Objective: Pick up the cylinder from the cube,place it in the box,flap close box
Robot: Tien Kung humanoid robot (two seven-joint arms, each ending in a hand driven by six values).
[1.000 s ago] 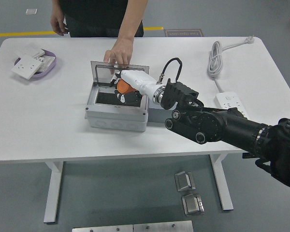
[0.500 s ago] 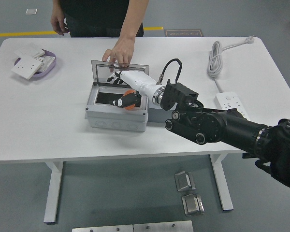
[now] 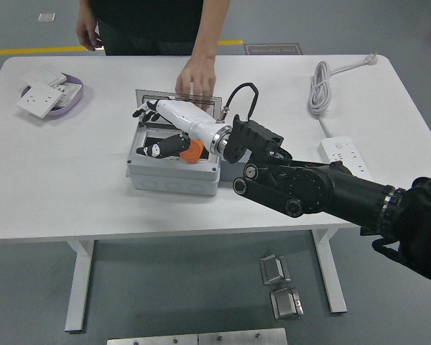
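Note:
The grey box (image 3: 174, 175) stands at the table's middle with its lid (image 3: 161, 96) raised at the far side. The orange cylinder (image 3: 193, 152) sits inside the box near its right wall. My right hand (image 3: 145, 132), white on a black arm, reaches from the right over the box's opening. Its fingers (image 3: 145, 111) are spread toward the left wall, its thumb (image 3: 156, 150) points left, and it holds nothing. The cylinder lies just under its wrist. A person's hand (image 3: 196, 76) rests on the lid's top right edge. Part of the grey cube shows just right of the box. My left arm is out of view.
A purple tray (image 3: 72, 103) with white socket plates sits at the far left. A white power strip (image 3: 341, 151) and its coiled cable (image 3: 320, 86) lie at the right. The person stands at the far side, with the other hand (image 3: 87, 32) hanging at the table's edge.
My right hand has moved left across the box and spread its fingers, leaving the orange cylinder inside. The person's hand has shifted right along the lid's edge.

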